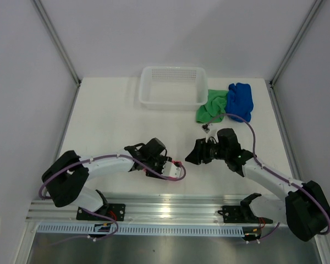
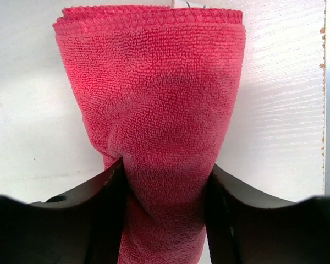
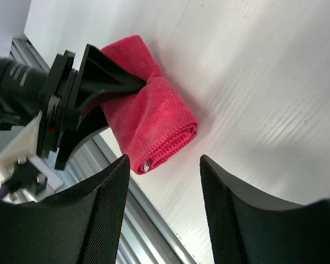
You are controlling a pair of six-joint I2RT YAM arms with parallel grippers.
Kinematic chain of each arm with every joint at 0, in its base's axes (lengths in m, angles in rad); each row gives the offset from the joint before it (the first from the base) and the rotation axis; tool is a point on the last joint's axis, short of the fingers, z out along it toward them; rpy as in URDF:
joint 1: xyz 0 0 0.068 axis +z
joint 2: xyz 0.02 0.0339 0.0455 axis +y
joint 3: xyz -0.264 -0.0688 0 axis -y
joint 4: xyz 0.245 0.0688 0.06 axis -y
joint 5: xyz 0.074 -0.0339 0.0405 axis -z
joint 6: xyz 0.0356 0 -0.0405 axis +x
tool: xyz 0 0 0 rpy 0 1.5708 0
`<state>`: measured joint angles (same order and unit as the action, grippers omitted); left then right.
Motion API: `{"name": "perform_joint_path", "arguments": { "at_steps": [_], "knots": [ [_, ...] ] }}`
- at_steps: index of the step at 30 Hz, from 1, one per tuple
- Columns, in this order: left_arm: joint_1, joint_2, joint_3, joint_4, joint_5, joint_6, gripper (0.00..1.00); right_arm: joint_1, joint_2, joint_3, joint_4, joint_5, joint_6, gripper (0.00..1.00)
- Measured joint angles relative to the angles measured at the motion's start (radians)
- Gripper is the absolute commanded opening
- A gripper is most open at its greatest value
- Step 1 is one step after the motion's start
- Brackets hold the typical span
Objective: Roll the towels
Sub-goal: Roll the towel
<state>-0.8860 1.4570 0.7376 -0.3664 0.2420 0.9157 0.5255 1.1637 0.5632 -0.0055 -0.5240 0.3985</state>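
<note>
Left arm lay low across the table, left gripper pinched on rolled pink towel, right arm bent inward opposite, right gripper spread wide, empty.

- The left arm lies low, reaching toward the middle.
- The left tool pinches the pink towel between both fingers.
- The right arm stretches inward, facing the left.
- The right tool has its fingers spread, gripping nothing.
</note>
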Motion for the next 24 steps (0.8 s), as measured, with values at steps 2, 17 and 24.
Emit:
{"name": "perform_joint_path", "arguments": {
  "at_steps": [2, 17, 24],
  "knots": [
    [0.016, 0.000, 0.003, -0.005, 0.019, -0.002, 0.51, 0.001, -0.043, -0.024, 0.013, 0.004, -0.035, 0.57],
    [0.170, -0.004, 0.072, -0.187, 0.219, -0.017, 0.48, 0.337, -0.245, -0.174, 0.153, 0.086, -0.754, 0.71],
    [0.186, -0.004, 0.075, -0.198, 0.238, -0.018, 0.50, 0.474, -0.051, -0.215, 0.339, 0.202, -0.893, 0.77]
  ]
}}
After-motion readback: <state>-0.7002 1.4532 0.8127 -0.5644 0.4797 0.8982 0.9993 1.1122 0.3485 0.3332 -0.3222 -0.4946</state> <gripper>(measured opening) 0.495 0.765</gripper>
